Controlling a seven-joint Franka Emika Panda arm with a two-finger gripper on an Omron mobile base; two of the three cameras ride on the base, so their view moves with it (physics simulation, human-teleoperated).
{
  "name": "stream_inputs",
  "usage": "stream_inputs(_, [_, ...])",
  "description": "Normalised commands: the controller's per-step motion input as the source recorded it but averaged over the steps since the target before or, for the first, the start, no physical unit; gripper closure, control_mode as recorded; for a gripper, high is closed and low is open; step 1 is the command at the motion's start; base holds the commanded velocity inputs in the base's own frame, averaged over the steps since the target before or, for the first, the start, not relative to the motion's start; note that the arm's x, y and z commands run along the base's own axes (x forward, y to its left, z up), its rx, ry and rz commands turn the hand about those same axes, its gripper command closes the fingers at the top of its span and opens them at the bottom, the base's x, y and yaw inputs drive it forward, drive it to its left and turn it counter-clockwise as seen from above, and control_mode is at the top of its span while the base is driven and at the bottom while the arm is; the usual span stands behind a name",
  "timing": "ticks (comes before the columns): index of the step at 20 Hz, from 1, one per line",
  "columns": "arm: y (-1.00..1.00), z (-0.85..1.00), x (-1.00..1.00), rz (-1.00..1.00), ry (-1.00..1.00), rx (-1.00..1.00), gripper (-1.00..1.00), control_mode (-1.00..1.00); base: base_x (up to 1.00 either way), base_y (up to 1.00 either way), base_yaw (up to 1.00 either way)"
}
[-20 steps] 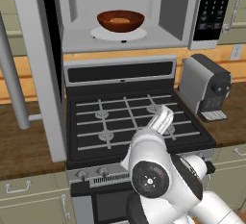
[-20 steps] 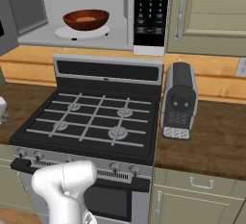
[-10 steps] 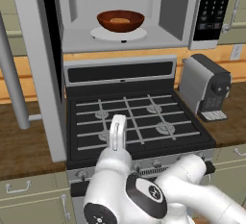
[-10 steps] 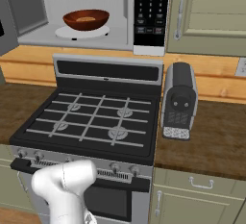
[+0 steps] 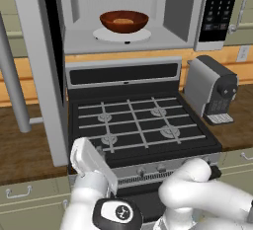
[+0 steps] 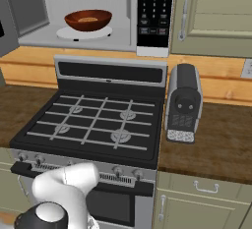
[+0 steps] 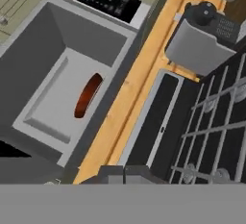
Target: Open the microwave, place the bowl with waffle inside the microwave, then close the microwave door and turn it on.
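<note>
Microwave point(image 5: 128, 21): above the stove, cavity facing the room, long axis side to side; button panel point(image 6: 155, 9) on its right end.
Door point(image 5: 37, 66): swung wide open to the left, standing edge-on to the left base cam, long axis vertical; grey bar handle point(image 5: 12, 81) on its outer side.
Bowl point(image 5: 124, 20): upright on the white turntable point(image 5: 106, 36) inside the cavity, rim up; in the hand view it reads as a thin red-brown sliver, seen side-on.
Waffle point(image 5: 122, 21): lying flat in the bowl, tan.
Gripper point(image 7: 124, 174): dark tips low in the hand view, close together w/ no visible gap; holds nothing, touches nothing.
Arm point(image 5: 197, 194): folded low in front of the stove point(image 6: 93, 125), hand rolled so the kitchen looks tilted.
Bench point(image 6: 216, 134): brown, coffee machine point(image 6: 183, 102) just right of the stove.
</note>
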Motion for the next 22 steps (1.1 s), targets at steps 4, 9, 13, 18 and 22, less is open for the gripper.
stream_inputs(4, [0.56,0.00,-0.12,0.00,-0.03,-0.54,1.00,-1.00,0.00,0.00,0.00])
stream_inputs(9, [0.54,0.00,-0.12,-0.14,-0.11,-0.57,1.00,-1.00,0.00,0.00,0.00])
stream_inputs(13, [0.44,0.03,-0.14,-0.21,-0.14,-0.55,1.00,-1.00,0.00,0.00,0.00])
stream_inputs(18, [0.28,0.46,-0.14,-0.20,-0.13,-0.41,1.00,-1.00,0.00,0.00,0.00])
stream_inputs(22, [0.13,0.89,-0.21,-0.16,-0.14,-0.29,1.00,-1.00,0.00,0.00,0.00])
